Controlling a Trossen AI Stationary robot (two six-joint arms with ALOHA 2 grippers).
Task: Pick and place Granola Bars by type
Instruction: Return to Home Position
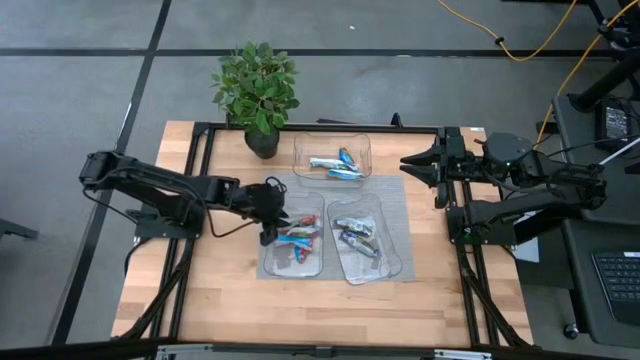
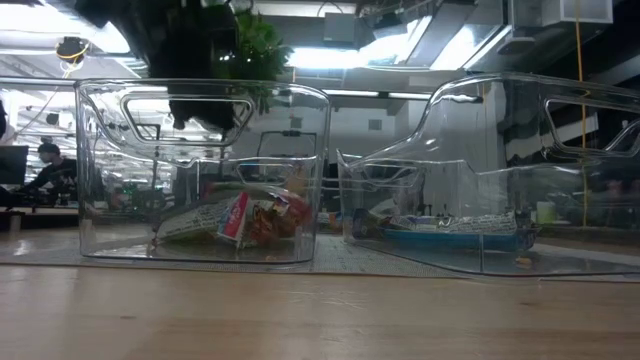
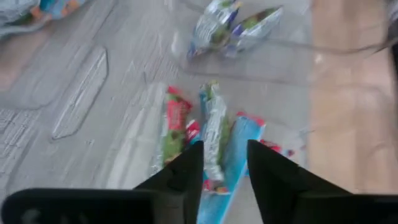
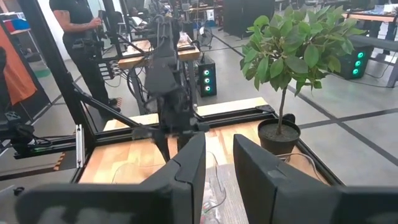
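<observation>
L gripper hangs empty, fingers apart, over the centre-left tray, w/ red-blue granola bars just below. The other bars lie in the upper-centre tray & centre-right tray. Risk: if it retracts low, a finger could clip the tray wall & drag it, spilling bars. R gripper waits at frame right, fingers a bit apart.

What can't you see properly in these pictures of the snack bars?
- High view: the left gripper covers part of the lower-left tray, so its granola bars cannot be counted.
- Low view: reflections on the clear trays muddle the bars inside.
- Left wrist view: the left gripper's fingers cover the bars' near ends.
- Right wrist view: the right gripper hides most of the clear trays behind its own fingers.
</observation>
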